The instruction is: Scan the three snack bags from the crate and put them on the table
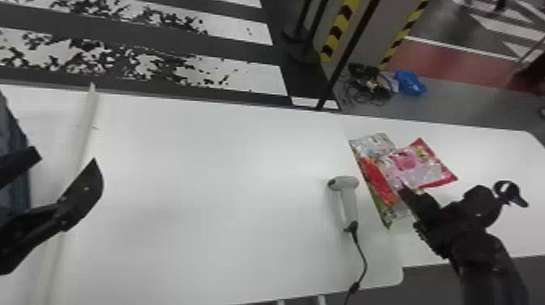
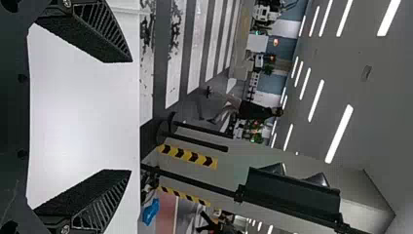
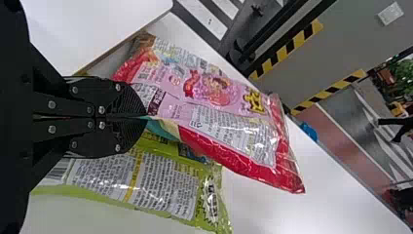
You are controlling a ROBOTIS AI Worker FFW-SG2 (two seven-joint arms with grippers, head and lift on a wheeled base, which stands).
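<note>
Bags [image 1: 375,178] lie piled on the white table [image 1: 223,182], near the scanner [image 1: 348,202]. The right claw [image 3: 146,118] is pressed together and seems to pinch the edge of the pink bag [image 3: 238,129], though the fold is hard to see. The left claw [image 2: 131,116] is spread wide. I think this is putting down; next, let go gently. Past the table, the floor [image 1: 251,77] has stripes.
</note>
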